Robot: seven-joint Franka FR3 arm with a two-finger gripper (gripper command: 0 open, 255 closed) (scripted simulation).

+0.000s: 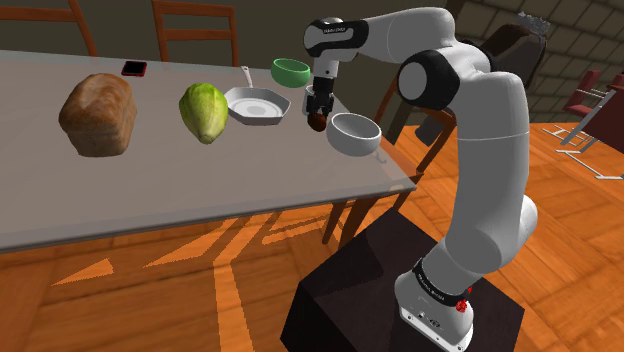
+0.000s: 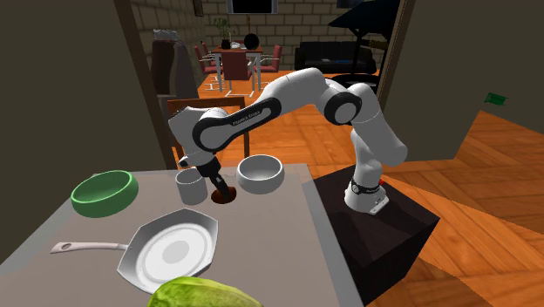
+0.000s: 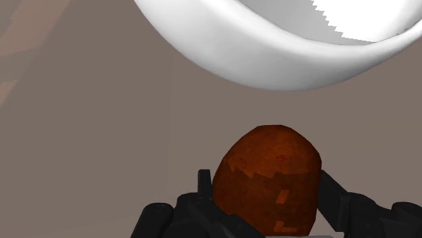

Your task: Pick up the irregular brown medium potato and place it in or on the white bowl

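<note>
Now, fingers [image 3: 333,196]: closed w/ potato [image 3: 267,179] clasped between.
White bowl [image 1: 355,135]: potato's 3 o'clock, shoulder view.
Risk: carried too low, potato clips rim, bowl skids.

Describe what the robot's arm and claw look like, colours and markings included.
The arm is built from smooth, rounded white shells with dark joints between them. A dark band near the wrist carries small white lettering, and a small red mark sits on the white base. The claw is all black, with two short, blocky fingers.
</note>
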